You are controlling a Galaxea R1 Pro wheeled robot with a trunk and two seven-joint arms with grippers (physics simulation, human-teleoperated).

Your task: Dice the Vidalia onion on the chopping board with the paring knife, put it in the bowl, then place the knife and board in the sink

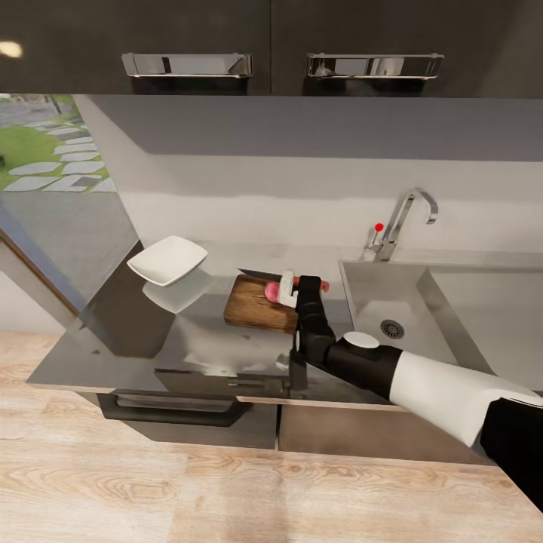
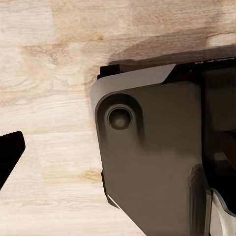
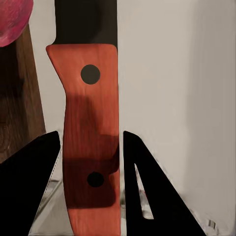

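Onion (image 1: 269, 290) sat mid-frame on my board (image 1: 253, 305), left of the sink (image 1: 392, 302), bowl (image 1: 167, 260) further left. My right claw (image 1: 290, 290) clamped the knife (image 3: 91, 142) handle, blade just behind the board. Left claw's state: couldn't tell.

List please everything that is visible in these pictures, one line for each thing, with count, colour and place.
Bowl: one, white, on the countertop, left of the board.
Chopping board: one, dark brown, on the countertop beside the sink.
Vidalia onion: one, pinkish, on the board.
Paring knife: one, red handle, dark blade, held just behind the board.
Sink: one, grey, right of the board.
Tap: one, chrome, red knob, behind the sink.
Right claw: one, shut on the knife handle.
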